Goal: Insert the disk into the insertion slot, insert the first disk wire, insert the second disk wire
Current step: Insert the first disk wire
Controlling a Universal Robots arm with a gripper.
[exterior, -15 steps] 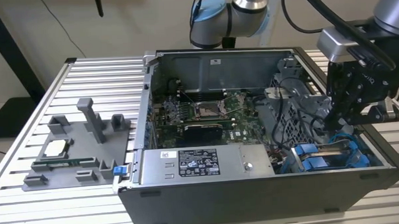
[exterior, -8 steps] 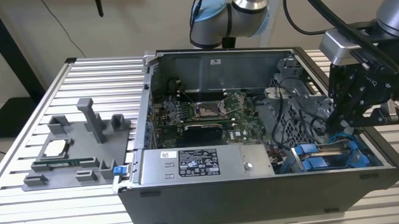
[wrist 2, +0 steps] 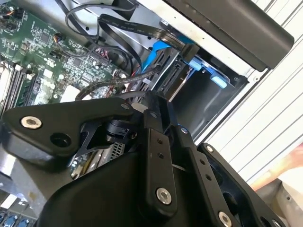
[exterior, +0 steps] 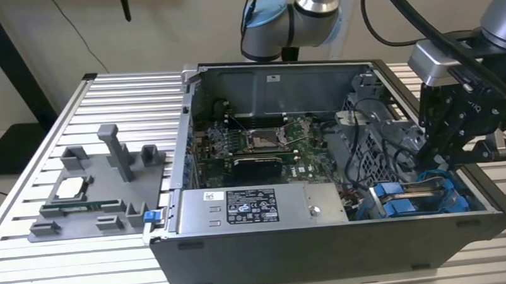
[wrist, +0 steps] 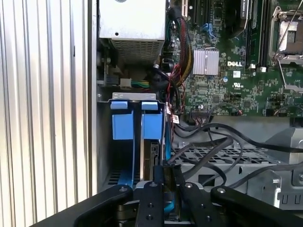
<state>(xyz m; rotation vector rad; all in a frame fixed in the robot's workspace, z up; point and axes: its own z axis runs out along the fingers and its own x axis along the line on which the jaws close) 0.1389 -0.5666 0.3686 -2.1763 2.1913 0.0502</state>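
From where I stand, the black, many-linked end effector (exterior: 437, 164) hangs low over the lower right of the exterior view. It is inside the open dark-grey computer case (exterior: 324, 247) that sits on the slatted aluminium tabletop (exterior: 108, 96). It is closed.

Directly under it is what I take for the disk (wrist: 152, 142), a flat grey hard drive in a bright blue plastic carrier frame. In the first wrist view it is seen edge-on in the lower middle of the frame. It stands in the insertion slot (wrist: 124, 163), the narrow bay of the grey perforated metal drive cage. The end effector (wrist: 166, 184) comes in from the bottom edge, just beside the disk's near end, with a thin blue strip right at its tip. I can't make out whether they touch.

I'd judge the disk to be stiff, dense and weighty for its size, with smooth metal faces that could slip, and sensitive to knocks. The blue carrier's edges look like the safest place to hold it. Loose black cables (wrist: 208, 142) curl close by in the middle of that frame, and they look soft and easy to snag.
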